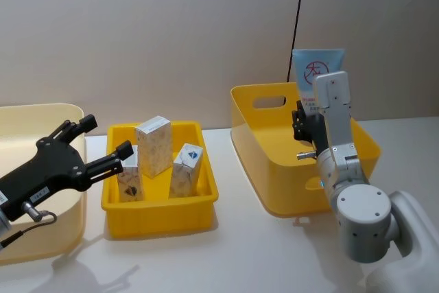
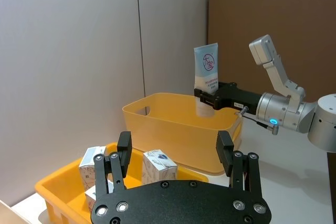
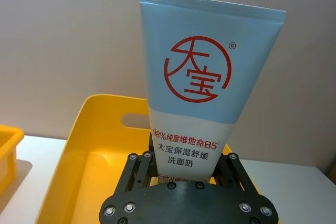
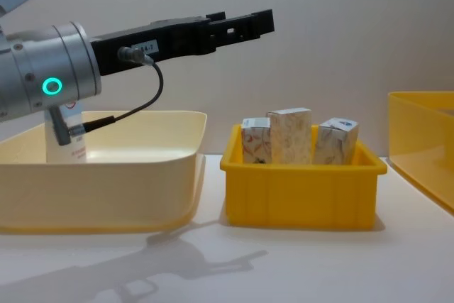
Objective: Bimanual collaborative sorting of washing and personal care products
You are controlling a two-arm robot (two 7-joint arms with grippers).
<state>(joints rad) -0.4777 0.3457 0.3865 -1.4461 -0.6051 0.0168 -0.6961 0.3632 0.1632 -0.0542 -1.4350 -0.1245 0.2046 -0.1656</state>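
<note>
Light-blue plastic squeeze tube (image 1: pixel 317 66) hung upright over the deep yellow plastic bin (image 1: pixel 255 135), the right gripper (image 1: pixel 306 125) with jaws clamped on its lower end, probably for transfer; the left gripper (image 1: pixel 106 141) hovered, jaws spread, seemingly idle.

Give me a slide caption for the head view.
Right gripper holds a blue tube over the yellow bin; left gripper open near the tray of boxes.

3 boxes (image 1: pixel 154 145) in middle bin (image 1: pixel 161 207) | tube (image 1: pixel 317 66) over right bin (image 1: pixel 274 190) | tub (image 1: pixel 34 125) left
</note>
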